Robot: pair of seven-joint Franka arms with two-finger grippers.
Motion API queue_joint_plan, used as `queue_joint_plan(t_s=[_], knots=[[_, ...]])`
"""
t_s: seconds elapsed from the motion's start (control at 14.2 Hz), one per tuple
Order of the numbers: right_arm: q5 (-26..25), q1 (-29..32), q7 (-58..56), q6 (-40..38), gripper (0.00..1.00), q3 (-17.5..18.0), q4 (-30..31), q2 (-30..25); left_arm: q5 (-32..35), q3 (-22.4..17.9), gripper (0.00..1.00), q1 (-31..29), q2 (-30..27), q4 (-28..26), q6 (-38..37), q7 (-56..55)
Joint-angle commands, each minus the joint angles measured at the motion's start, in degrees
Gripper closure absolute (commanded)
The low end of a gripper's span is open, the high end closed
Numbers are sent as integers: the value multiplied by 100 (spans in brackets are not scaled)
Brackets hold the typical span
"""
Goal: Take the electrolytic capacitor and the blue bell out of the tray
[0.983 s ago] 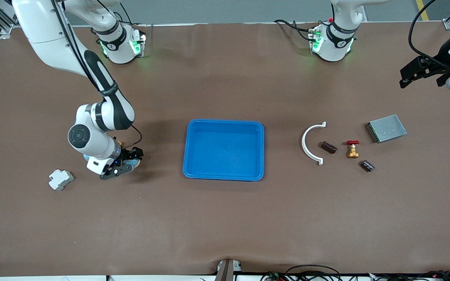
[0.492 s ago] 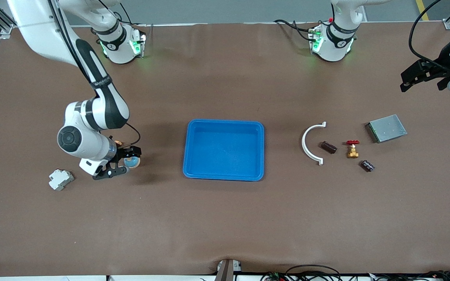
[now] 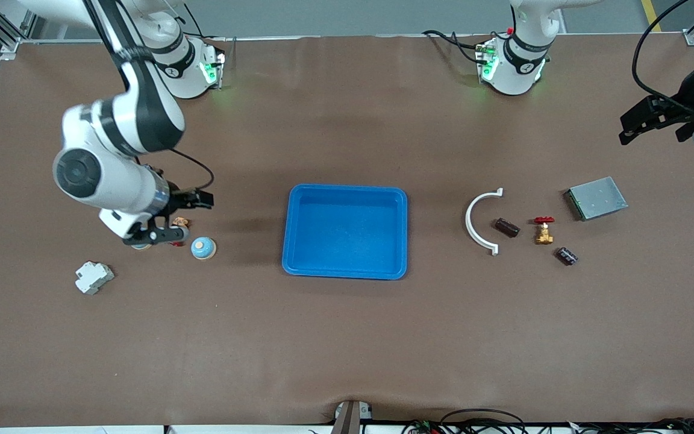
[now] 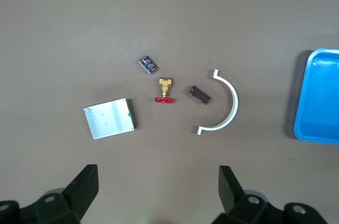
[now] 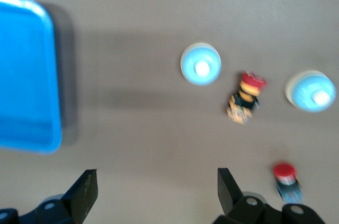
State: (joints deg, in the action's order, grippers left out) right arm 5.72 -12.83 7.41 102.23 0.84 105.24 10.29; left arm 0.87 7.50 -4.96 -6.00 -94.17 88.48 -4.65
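Observation:
A blue dome bell (image 3: pixel 203 248) (image 5: pixel 201 65) sits on the table between the blue tray (image 3: pixel 347 188) (image 5: pixel 26 75) and my right arm's end. A second blue bell (image 5: pixel 311 90) lies beside it. My right gripper (image 3: pixel 179 216) (image 5: pixel 157 179) hangs open and empty above these, holding nothing. A dark cylinder capacitor and a dark block lie toward the left arm's end. My left gripper (image 3: pixel 654 117) (image 4: pixel 158 176) is open and empty, high over that end of the table.
A white curved clip (image 3: pixel 479 223), a brass valve with a red handle (image 3: pixel 543 231) and a grey metal box (image 3: pixel 597 198) lie round the capacitor and the dark block. Two red-capped toy figures lie by the bells. A white block (image 3: pixel 93 277) sits nearer the camera.
My right gripper has risen and drawn back from the bell toward its base, still open; the bell now stands uncovered on the table. The left gripper has barely shifted.

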Motion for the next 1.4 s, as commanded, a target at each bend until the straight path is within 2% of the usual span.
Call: queue_joint_plan(t_s=[0.0,0.21,0.56,0.77,1.05,1.33], knots=[[-18,219,76,-1051,0,-22,-493,-361,28,41,0,-75,-86,-84,47,122],[-27,509,67,-2090,0,-31,-1311,-361,27,41,0,-75,-104,-119,12,69],[-193,1325,-108,-2769,0,-22,-2094,-344,19,84,0,-58,-156,-102,3,69],[-334,1757,-705,-2770,0,-22,-2376,-300,-60,85,0,-58,-174,-110,-41,69],[-343,2135,-662,-2560,0,-22,-2622,-273,-96,93,0,-58,-227,-110,-155,104],[-334,2127,-654,-2015,0,-22,-2711,-273,-104,102,0,-58,-218,-119,-147,104]])
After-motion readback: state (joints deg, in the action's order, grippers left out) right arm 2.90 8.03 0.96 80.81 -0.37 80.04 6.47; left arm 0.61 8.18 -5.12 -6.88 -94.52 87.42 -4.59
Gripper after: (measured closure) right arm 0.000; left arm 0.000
